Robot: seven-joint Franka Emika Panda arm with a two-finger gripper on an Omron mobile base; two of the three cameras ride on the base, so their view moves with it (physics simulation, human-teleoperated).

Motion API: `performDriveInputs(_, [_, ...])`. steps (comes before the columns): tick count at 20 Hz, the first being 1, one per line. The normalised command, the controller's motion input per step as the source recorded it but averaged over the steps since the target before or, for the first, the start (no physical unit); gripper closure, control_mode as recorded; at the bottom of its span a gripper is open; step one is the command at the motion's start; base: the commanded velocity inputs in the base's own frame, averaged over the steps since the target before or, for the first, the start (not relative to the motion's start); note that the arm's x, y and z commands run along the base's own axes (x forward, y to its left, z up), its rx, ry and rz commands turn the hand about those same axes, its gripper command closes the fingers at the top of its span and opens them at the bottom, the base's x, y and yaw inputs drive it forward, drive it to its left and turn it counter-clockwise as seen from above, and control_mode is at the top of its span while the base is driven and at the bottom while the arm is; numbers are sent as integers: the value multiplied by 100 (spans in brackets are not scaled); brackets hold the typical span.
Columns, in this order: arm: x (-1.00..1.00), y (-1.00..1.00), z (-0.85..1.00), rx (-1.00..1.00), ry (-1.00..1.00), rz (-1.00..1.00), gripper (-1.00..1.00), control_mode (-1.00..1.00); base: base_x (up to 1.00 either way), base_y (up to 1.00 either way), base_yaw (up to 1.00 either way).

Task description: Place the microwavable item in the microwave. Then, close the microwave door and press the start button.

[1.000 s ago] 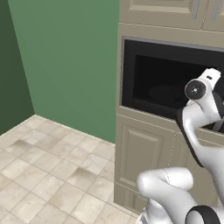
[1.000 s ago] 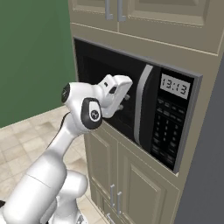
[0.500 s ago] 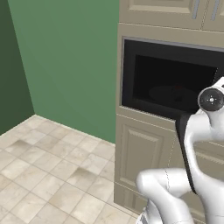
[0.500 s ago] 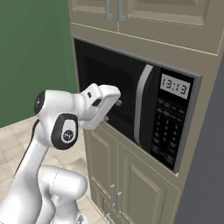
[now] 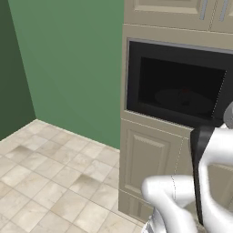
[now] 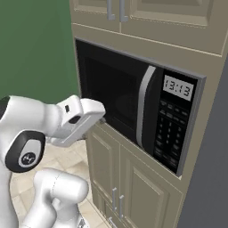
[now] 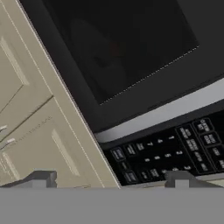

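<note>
microwave door [image 6: 118, 100] is shut flush on the black microwave [image 6: 178, 120], turntable faintly visible through the glass.

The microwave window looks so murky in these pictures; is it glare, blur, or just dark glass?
Just dark glass: in the left base view the microwave door is evenly dim with no glare, the turntable plate faint behind it. In the right base view the clock display reads crisply. In the hand view the keypad labels are soft and tilted, and the hand casts no clear shadow.
</note>
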Motion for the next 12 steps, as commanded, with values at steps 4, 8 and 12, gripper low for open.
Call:
performDriveInputs(4, [-86, 10, -2, 17, 7, 0, -100, -100, 0, 0, 0])
performDriveInputs(8, [-55, 6, -27, 16, 9, 0, -100, -100, 0, 0, 0])
performDriveInputs(12, [-4, 0, -69, 5, 1, 1, -100, -100, 0, 0, 0])
